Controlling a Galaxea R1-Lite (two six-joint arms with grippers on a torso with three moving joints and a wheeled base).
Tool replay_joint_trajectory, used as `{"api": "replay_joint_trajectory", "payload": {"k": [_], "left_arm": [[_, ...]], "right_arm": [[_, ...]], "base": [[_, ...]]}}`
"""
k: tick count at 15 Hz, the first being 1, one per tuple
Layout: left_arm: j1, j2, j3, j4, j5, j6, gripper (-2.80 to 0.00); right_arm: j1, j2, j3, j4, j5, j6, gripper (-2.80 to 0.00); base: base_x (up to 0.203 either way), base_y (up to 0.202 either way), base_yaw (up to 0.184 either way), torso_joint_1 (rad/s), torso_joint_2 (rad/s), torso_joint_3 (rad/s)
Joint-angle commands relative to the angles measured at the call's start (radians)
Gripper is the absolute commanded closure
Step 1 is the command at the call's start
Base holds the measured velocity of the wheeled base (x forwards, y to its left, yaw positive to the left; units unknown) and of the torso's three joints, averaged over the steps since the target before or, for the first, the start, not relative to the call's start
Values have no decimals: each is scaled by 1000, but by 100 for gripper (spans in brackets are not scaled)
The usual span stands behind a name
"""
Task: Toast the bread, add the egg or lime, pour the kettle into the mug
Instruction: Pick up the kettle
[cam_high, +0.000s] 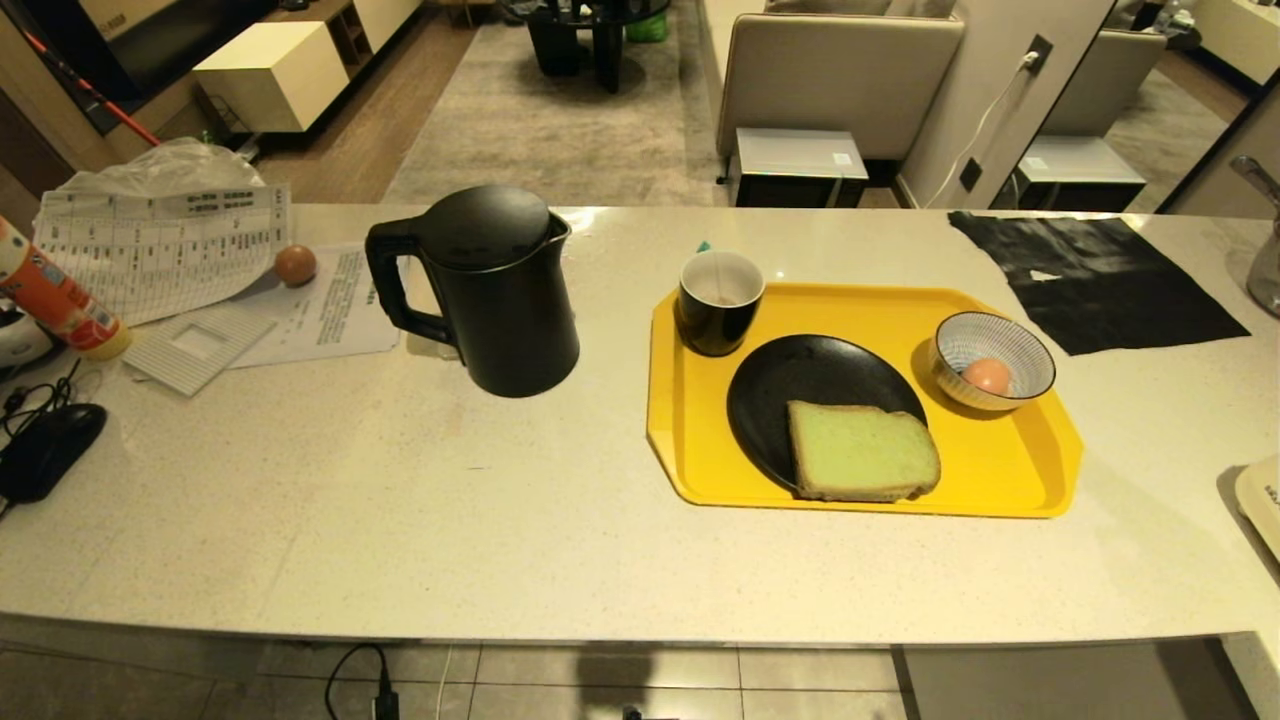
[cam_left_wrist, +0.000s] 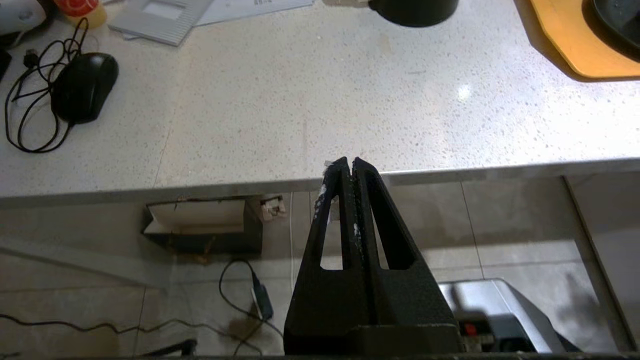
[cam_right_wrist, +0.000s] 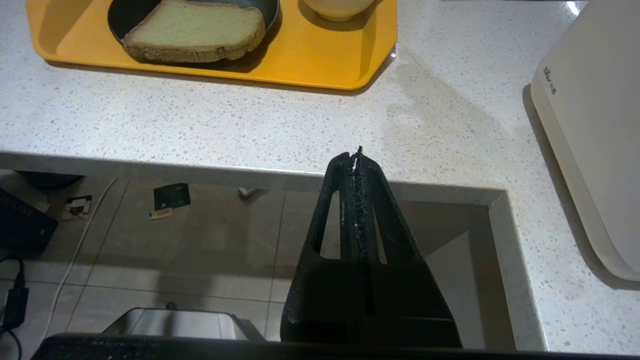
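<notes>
On the pale speckled surface (cam_high: 400, 520) the kettle (cam_high: 495, 300) stood left of the yellow tray (cam_high: 1010, 470), handle toward the papers. It probably weighed most if filled, so the loop handle looked the place to grasp it. Within the tray's far left corner sat the mug (cam_high: 718, 300), glossy and likely slippery, best taken around its wall. The bread (cam_high: 862, 452) lay on the near edge of the black plate (cam_high: 800, 375); soft, it would want a gentle pinch at the crust. One egg (cam_high: 987, 375) rested in the striped bowl (cam_high: 1030, 350), another egg (cam_high: 295, 265) on the papers: smooth and fragile. The left gripper (cam_left_wrist: 348, 161) and right gripper (cam_right_wrist: 354, 155) hung by the surface's near edge, both closed and empty.
</notes>
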Motion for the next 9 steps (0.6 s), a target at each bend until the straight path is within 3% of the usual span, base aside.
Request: {"api": "replay_joint_trajectory", "payload": {"k": [1, 6, 9], "left_arm": [[-8, 168, -105, 13, -2, 0, 0], [-27, 478, -346, -63, 11, -7, 0], [0, 595, -368, -218, 47, -15, 0]], "right_arm": [[0, 2, 28, -1, 0, 0, 0], [0, 2, 28, -1, 0, 0, 0], [0, 2, 26, -1, 0, 0, 0]], "base": [[0, 0, 0, 0, 0, 0], [0, 0, 0, 0, 0, 0], [0, 0, 0, 0, 0, 0]]}}
